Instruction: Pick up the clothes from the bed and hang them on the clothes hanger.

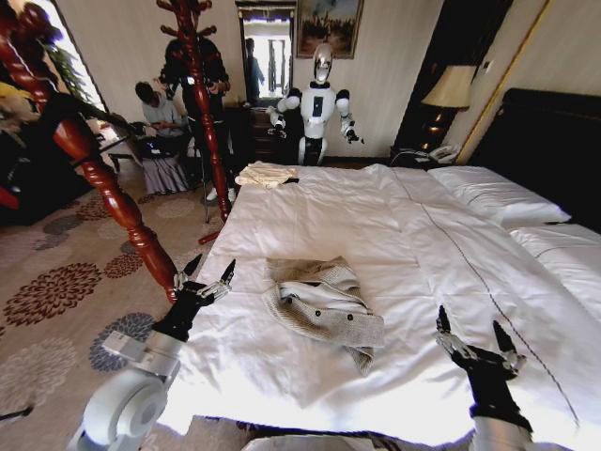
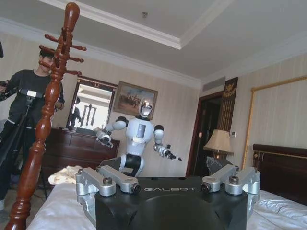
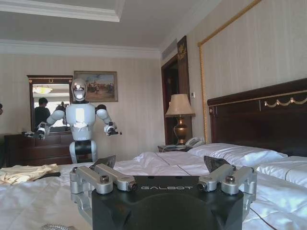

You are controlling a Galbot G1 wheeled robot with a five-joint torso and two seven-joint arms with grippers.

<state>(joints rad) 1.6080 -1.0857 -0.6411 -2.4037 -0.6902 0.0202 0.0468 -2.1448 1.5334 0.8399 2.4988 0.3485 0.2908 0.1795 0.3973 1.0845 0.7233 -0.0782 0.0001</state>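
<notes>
The clothes (image 1: pixel 324 305), a grey-beige speckled jacket, lie crumpled on the white bed (image 1: pixel 413 254) near its front edge. My left gripper (image 1: pixel 208 277) hovers open at the bed's left edge, left of the jacket and apart from it. To the jacket's right, my right gripper (image 1: pixel 474 340) hangs open over the duvet, holding nothing. Both wrist views look along the bed past the open left gripper (image 2: pixel 169 165) and the open right gripper (image 3: pixel 160 163). A slim dark thing (image 3: pixel 48 175) lies at the far end; I cannot tell whether it is the clothes hanger.
A cream-yellow folded garment (image 1: pixel 266 174) lies at the bed's far left corner. Two red-brown wooden coat stands (image 1: pixel 94 169) (image 1: pixel 202 103) rise left of the bed. Another robot (image 1: pixel 319 103) stands beyond the bed. Pillows (image 1: pixel 493 193) and dark headboard (image 1: pixel 554 141) are on the right.
</notes>
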